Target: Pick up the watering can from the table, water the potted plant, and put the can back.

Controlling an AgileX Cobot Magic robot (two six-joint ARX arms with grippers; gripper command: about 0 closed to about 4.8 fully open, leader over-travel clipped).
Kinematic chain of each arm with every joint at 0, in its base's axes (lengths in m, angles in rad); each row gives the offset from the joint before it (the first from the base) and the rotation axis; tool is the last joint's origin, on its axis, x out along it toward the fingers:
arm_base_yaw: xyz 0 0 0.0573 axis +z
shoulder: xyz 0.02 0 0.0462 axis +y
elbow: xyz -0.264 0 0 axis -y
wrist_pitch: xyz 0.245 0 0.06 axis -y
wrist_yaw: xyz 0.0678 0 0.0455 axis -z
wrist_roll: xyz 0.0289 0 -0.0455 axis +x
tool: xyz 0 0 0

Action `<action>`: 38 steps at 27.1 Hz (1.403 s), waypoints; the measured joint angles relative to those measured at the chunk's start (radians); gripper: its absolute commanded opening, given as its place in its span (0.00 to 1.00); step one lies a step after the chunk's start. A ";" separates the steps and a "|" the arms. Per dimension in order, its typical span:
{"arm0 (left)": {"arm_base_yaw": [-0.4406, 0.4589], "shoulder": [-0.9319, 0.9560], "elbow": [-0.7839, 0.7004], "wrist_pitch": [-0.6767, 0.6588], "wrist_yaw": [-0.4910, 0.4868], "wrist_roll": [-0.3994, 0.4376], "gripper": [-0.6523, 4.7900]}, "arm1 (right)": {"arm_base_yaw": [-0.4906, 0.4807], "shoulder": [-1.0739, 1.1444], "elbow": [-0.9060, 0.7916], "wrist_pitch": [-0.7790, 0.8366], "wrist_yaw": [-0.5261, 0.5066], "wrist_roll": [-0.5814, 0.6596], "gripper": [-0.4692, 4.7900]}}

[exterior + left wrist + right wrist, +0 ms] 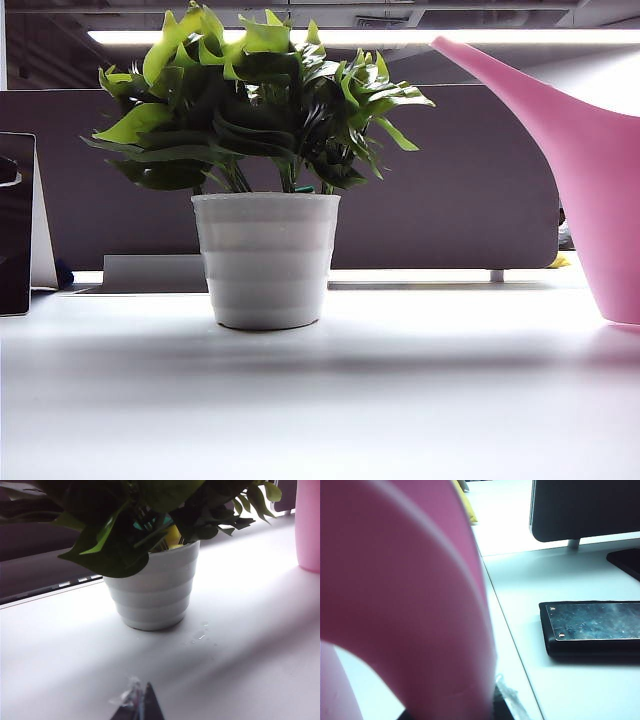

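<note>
A dark grey divider panel stands behind; a black metal-topped block lies flat.

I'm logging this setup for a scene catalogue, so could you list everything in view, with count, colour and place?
watering can: one, pink, standing on the table at the right, spout toward the plant
potted plant: one, green leaves in a white ribbed pot, middle of the table
table: one, white
divider panel: one, dark grey, behind the table
metal plate on a black base: one, silvery, beside the can
left gripper: only its tip shows, low, in front of the pot
right gripper: against the can, mostly hidden
</note>
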State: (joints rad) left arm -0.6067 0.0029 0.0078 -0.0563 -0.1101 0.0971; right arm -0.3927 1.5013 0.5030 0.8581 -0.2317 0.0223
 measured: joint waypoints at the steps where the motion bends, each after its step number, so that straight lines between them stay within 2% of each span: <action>1: 0.000 0.000 0.000 0.000 0.000 0.000 0.11 | 0.000 0.000 0.000 -0.001 0.000 0.000 0.08; 2: 0.000 0.000 0.000 0.000 0.000 0.000 0.11 | 0.000 0.000 0.000 -0.003 0.000 0.000 0.10; 5: 0.000 0.000 0.000 0.000 0.000 0.000 0.11 | 0.000 0.000 0.000 -0.003 -0.001 0.000 0.24; 16: 0.000 0.000 0.000 0.000 0.000 0.000 0.11 | 0.001 0.000 -0.003 -0.043 -0.001 0.005 0.26; 20: 0.000 0.000 0.000 0.000 0.000 0.000 0.11 | 0.000 0.000 -0.002 -0.057 0.000 0.009 0.43; 23: 0.000 0.000 0.000 0.000 0.000 0.000 0.11 | 0.000 -0.002 0.001 -0.066 -0.001 0.023 0.51; 30: 0.000 0.000 0.000 0.000 0.000 0.000 0.11 | 0.001 -0.003 0.002 -0.111 -0.002 0.026 0.54; 38: 0.001 0.000 0.000 0.000 0.000 0.000 0.11 | 0.001 -0.045 -0.014 -0.251 0.003 0.028 0.53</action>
State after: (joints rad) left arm -0.6060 0.0029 0.0078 -0.0563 -0.1101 0.0971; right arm -0.3920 1.4567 0.4885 0.6075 -0.2283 0.0502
